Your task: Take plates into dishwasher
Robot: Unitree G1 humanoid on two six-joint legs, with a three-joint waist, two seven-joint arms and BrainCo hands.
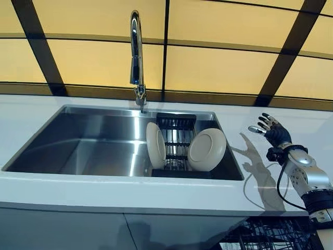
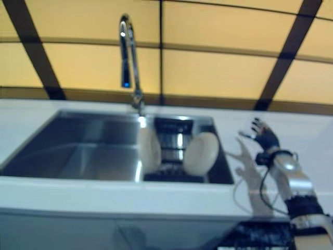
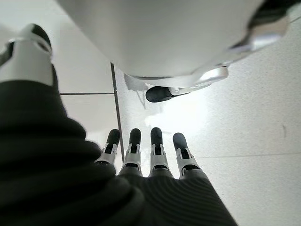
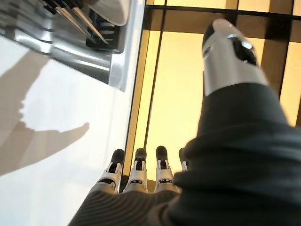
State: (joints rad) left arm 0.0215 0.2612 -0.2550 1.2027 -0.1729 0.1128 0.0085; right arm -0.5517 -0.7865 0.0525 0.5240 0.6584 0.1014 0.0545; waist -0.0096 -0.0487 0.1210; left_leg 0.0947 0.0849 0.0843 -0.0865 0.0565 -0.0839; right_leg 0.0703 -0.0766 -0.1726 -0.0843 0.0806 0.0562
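Two white plates stand on edge in a dark rack (image 1: pixel 176 130) inside the steel sink (image 1: pixel 83 146): one plate (image 1: pixel 155 145) at the rack's left, another plate (image 1: pixel 207 149) leaning at its right. My right hand (image 1: pixel 272 130) is raised above the white counter to the right of the sink, fingers spread and holding nothing, well apart from the plates. In the right wrist view its fingers (image 4: pixel 137 169) are straight. My left hand (image 3: pixel 141 155) shows only in the left wrist view, fingers straight, hanging over a tiled floor.
A tall chrome faucet (image 1: pixel 136 57) rises behind the sink. White counter (image 1: pixel 130 192) surrounds the sink. The dark wire rack of the dishwasher (image 1: pixel 270 234) shows below the counter's front edge at lower right. A yellow panelled wall stands behind.
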